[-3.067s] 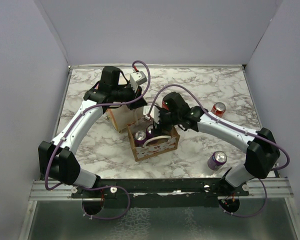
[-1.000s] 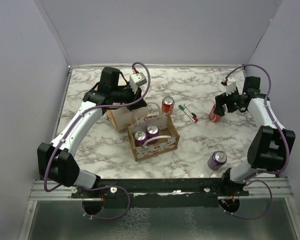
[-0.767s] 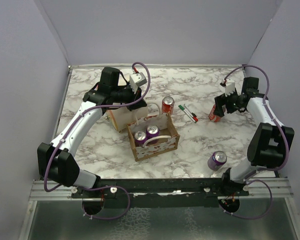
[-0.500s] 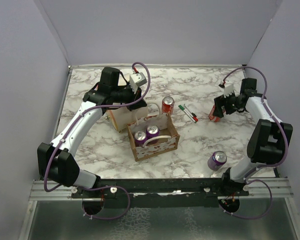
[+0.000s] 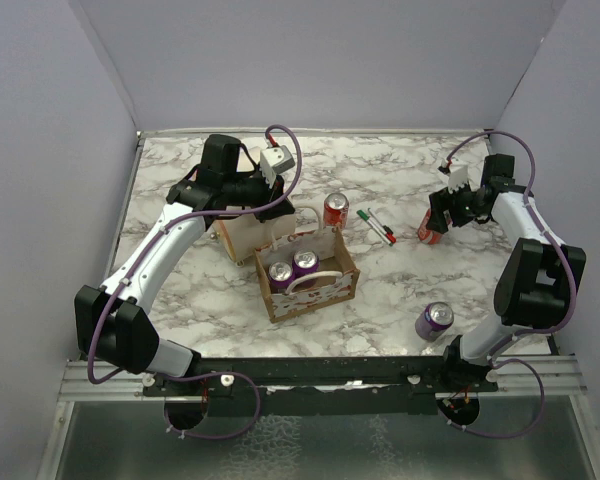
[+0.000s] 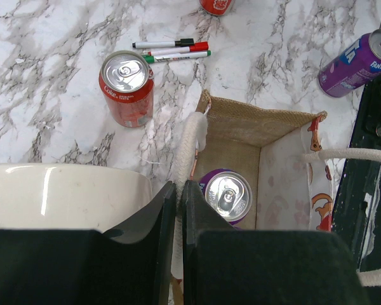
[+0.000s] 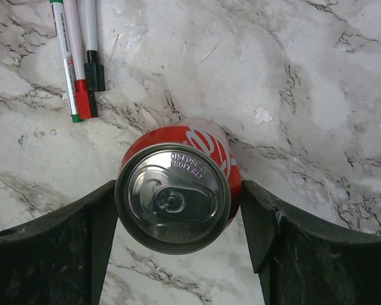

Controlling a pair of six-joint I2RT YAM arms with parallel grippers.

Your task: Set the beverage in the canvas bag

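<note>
The canvas bag [image 5: 320, 297] stands open mid-table with two purple cans [image 5: 292, 267] inside; one shows in the left wrist view [image 6: 227, 196]. My left gripper [image 5: 276, 212] is shut on the bag's white rope handle [image 6: 189, 143], fingers [image 6: 159, 235] pinched together at the bag's far-left rim [image 6: 254, 117]. My right gripper [image 5: 435, 222] is at the far right. Its jaws stand on either side of an upright red can [image 7: 178, 203] on the table and are closing on it. A second red can [image 5: 336, 210] stands just behind the bag. A purple can [image 5: 435, 320] stands at the front right.
A cream cylinder [image 5: 242, 235] stands against the bag's left side, under my left arm. Three markers [image 5: 382, 226] lie between the red cans; they also show in the right wrist view [image 7: 79, 63]. Grey walls enclose the marble table [image 5: 400, 170].
My right arm left the bag and swung out to the far-right red can, then settled around it. In the last second it barely shifts. My left arm has not moved.
</note>
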